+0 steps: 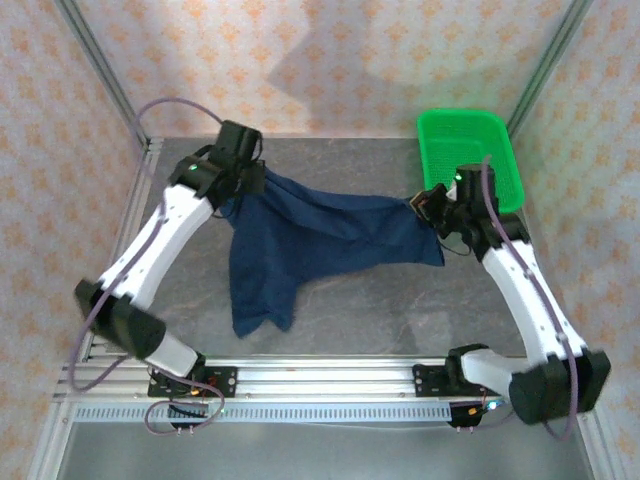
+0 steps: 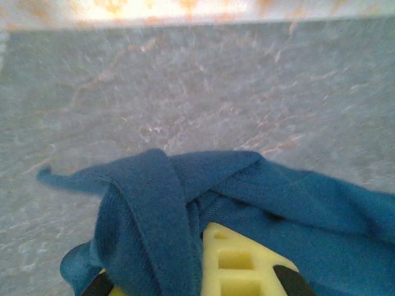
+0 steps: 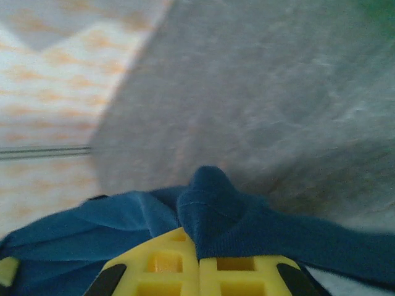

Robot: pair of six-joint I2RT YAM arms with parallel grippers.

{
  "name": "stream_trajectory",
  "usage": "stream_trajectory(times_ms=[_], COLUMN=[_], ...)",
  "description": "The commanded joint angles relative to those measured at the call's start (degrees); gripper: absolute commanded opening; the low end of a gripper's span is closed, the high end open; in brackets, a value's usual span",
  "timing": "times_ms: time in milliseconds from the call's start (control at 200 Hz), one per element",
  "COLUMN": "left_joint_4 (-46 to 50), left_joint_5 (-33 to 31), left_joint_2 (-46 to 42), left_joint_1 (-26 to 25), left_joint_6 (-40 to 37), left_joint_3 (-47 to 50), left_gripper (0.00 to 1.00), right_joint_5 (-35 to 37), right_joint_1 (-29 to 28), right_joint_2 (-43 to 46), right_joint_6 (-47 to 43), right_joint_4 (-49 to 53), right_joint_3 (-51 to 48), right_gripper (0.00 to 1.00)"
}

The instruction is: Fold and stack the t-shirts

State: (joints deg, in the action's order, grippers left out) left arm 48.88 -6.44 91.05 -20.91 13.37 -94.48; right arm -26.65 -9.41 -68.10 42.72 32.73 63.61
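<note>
Over the grey marbled table (image 1: 400,310), a soft creased navy t-shirt (image 1: 300,240) is stretched between left gripper (image 1: 243,183) and right gripper (image 1: 424,203), both clenched on its bunched edges

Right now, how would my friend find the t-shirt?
Look at the middle of the grey table. The dark blue t-shirt is stretched there between the left pincer and the right pincer. It is soft, floppy cloth, unlike the bright green basket in the far right corner.
</note>
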Motion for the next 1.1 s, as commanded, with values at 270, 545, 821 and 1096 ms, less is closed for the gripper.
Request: stream_trajectory(times_ms=[270, 545, 821, 1096], left_joint_4=[-5.03, 6.03, 10.77, 1.17], left_joint_5=[0.66, 10.59, 16.65, 23.16], left_joint_2=[12.77, -9.26, -33.81, -32.11], left_joint_1=[2.1, 2.54, 2.55, 2.54], left_joint_6=[1.9, 15.82, 32.4, 38.3], left_joint_3=[-6.63, 1.85, 38.63, 55.2], left_gripper=[0.77, 1.0, 0.92, 0.7], right_joint_5=[8.5, 9.86, -2.17, -2.27], right_joint_1=[1.08, 1.07, 1.11, 1.09], right_joint_2=[-15.79, -3.27, 12.45, 15.13], right_joint_6=[-10.15, -16.97, -16.88, -16.75], right_joint_4=[-9.26, 2.47, 18.42, 19.44], right_joint_3=[4.1, 5.54, -2.38, -9.56], right_gripper=[0.48, 0.99, 1.0, 0.98])
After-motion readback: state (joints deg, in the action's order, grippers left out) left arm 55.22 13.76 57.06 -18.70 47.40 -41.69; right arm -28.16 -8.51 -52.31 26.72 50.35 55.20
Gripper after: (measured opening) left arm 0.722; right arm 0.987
